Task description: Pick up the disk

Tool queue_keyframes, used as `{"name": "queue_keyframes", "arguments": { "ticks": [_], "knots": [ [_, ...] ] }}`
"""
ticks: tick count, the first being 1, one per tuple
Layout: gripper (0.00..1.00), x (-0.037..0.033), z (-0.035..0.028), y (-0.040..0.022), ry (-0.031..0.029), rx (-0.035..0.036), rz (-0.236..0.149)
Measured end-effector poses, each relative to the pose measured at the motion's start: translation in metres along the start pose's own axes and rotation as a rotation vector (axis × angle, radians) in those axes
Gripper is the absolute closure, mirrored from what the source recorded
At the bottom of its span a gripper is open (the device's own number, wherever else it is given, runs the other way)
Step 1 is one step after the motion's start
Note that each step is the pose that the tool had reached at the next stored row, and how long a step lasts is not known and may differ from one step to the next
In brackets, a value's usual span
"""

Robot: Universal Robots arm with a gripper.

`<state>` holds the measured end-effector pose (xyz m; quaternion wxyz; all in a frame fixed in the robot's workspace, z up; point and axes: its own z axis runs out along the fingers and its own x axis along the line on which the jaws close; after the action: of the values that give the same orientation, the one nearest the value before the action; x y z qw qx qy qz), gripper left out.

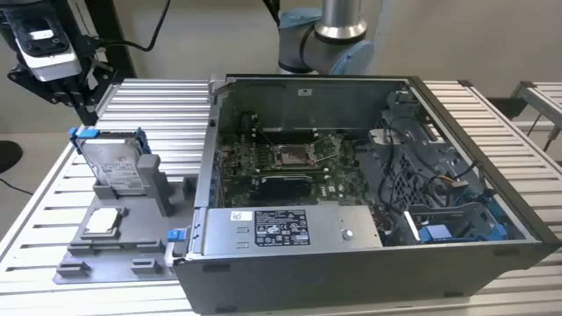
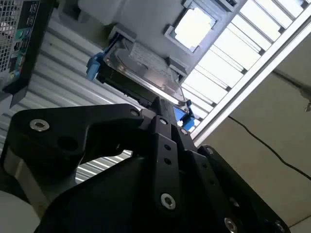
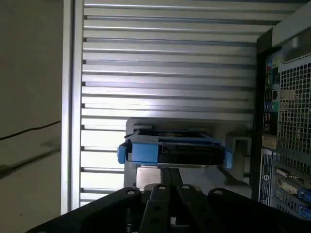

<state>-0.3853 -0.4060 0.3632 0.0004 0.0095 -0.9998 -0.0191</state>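
Note:
The disk (image 1: 114,161) stands on edge in a grey holder (image 1: 149,184) at the exterior view's left, silver with a white label and blue frame corners. My gripper (image 1: 62,89) hangs above and behind it, apart from it. In both wrist views the black fingers lie close together and hold nothing. In the second wrist view the gripper (image 2: 163,109) points at the disk (image 2: 146,68). In the first wrist view the gripper (image 3: 171,175) sits just short of the disk's blue-framed edge (image 3: 175,148).
An open computer case (image 1: 491,217) fills the table's middle and right, with a long silver box (image 1: 290,227) along its front. A small square chip (image 1: 101,220) lies on the grey fixture in front of the disk. The slatted table (image 1: 158,105) stretches behind.

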Motion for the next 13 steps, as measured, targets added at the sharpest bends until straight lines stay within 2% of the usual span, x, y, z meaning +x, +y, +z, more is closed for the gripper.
{"name": "queue_keyframes", "arguments": {
  "ticks": [13],
  "knots": [
    [1.00, 0.0000, 0.0000, 0.0000, 0.0000, 0.0000, 0.000]
  ]
}}
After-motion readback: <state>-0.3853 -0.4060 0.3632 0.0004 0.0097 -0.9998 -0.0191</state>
